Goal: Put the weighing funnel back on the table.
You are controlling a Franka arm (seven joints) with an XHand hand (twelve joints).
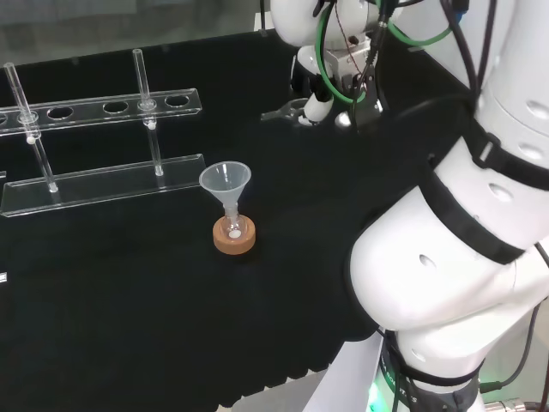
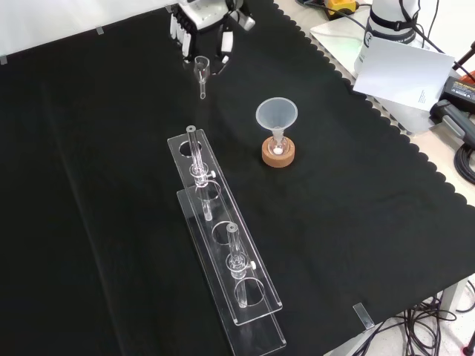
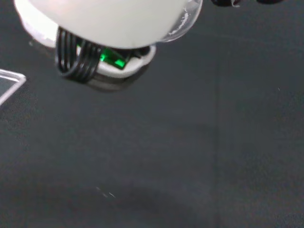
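The weighing funnel is a small clear scoop with a short stem. It is held in the hand, well above the black cloth, at the far end in the front view. Its stem points toward the test tube rack. The hand is right above its cup, with a finger and the thumb curled down on either side of it. The head view shows the funnel sticking out leftward from the hand. In the wrist view a clear curved edge of the funnel shows beside the blurred white hand. The funnel does not touch the cloth.
The big funnel stands in a small flask on a cork ring at mid cloth. A clear test tube rack with two tubes stretches toward the near edge. The arm's white links fill the head view's right.
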